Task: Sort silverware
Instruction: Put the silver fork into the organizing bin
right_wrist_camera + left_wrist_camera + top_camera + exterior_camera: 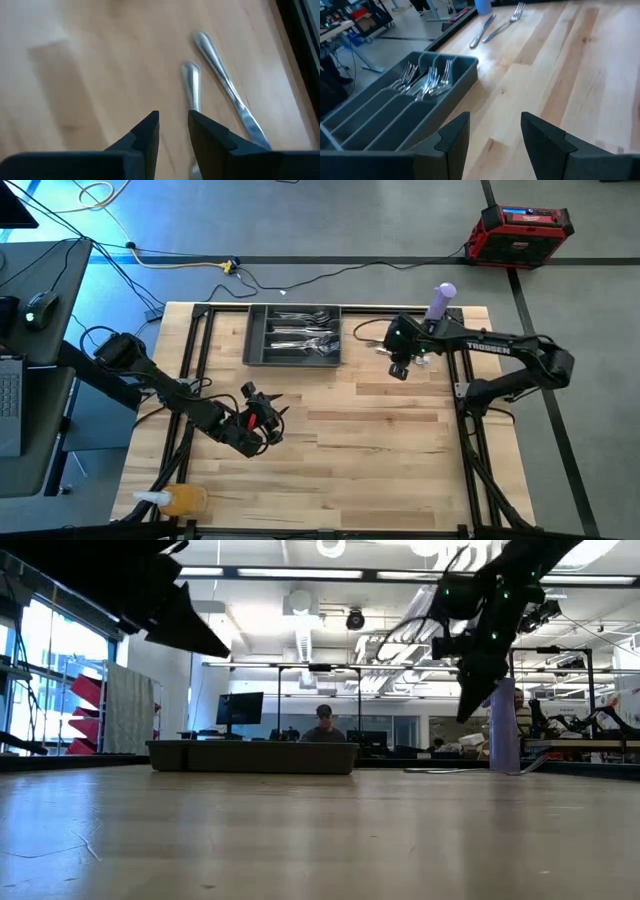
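Note:
The dark grey tray (262, 350) stands near the table's far edge, with several forks and other silverware (305, 332) lying in its compartments (427, 80). Two loose pieces lie flat on the wood to the tray's right: a knife (482, 30) and a fork (505, 24). The right wrist view shows their handles (190, 85) (222, 80). My right gripper (400, 368) (174, 117) hovers just above them, open by a narrow gap, and clear of the table in the low view (470, 700). My left gripper (272, 415) (495, 120) is open over bare wood, nearer than the tray.
A purple bottle (440, 300) (503, 730) stands at the far edge behind my right gripper. A yellow bottle (182, 500) lies at the near left corner. Bare wood spans the table's middle and near right. A person (324, 725) sits beyond the tray.

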`<state>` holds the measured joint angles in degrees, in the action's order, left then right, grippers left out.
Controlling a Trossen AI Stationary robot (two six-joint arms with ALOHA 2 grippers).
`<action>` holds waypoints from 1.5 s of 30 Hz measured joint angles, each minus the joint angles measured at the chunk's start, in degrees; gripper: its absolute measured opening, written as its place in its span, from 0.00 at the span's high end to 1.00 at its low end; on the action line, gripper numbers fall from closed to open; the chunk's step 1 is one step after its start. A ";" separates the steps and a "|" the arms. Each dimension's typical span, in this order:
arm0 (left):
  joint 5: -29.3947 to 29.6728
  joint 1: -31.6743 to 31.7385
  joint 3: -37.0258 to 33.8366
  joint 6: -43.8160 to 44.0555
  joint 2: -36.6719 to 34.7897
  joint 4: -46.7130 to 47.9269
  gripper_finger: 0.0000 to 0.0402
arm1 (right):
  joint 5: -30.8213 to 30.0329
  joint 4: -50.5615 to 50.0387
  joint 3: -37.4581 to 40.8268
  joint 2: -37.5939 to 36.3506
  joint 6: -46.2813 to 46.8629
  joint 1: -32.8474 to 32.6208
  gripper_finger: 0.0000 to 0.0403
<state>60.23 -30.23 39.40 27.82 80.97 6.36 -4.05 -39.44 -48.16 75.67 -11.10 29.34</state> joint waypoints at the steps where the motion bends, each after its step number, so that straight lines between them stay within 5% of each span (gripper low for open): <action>1: -0.46 0.47 0.00 -0.83 0.00 -1.22 0.61 | 0.45 -0.09 0.13 0.33 -0.02 1.09 0.75; 11: -8.57 4.40 0.00 -6.46 0.02 -5.94 0.61 | 3.43 -2.38 0.26 8.15 -11.61 10.53 0.50; 17: -8.72 4.36 0.00 -6.54 0.02 -5.89 0.61 | 2.70 -0.82 0.26 14.81 -17.00 13.05 0.48; 24: -9.73 4.34 0.00 -6.89 0.02 -5.80 0.61 | 4.84 1.32 -0.04 20.36 -19.40 15.49 0.58; 31: -9.67 4.34 0.00 -7.46 0.02 -5.78 0.61 | 4.96 2.05 0.08 19.18 -14.29 13.89 0.95; 40: -8.85 3.43 0.00 -5.18 -2.37 -1.19 0.61 | 8.72 7.35 -4.28 12.13 5.09 2.32 0.99; 45: -6.71 3.38 0.00 0.86 -10.15 7.64 0.63 | 8.10 14.77 -15.31 16.48 6.73 -8.74 1.00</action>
<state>53.52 -26.85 39.40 28.69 70.82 14.00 4.06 -24.67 -63.48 92.16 -4.37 20.60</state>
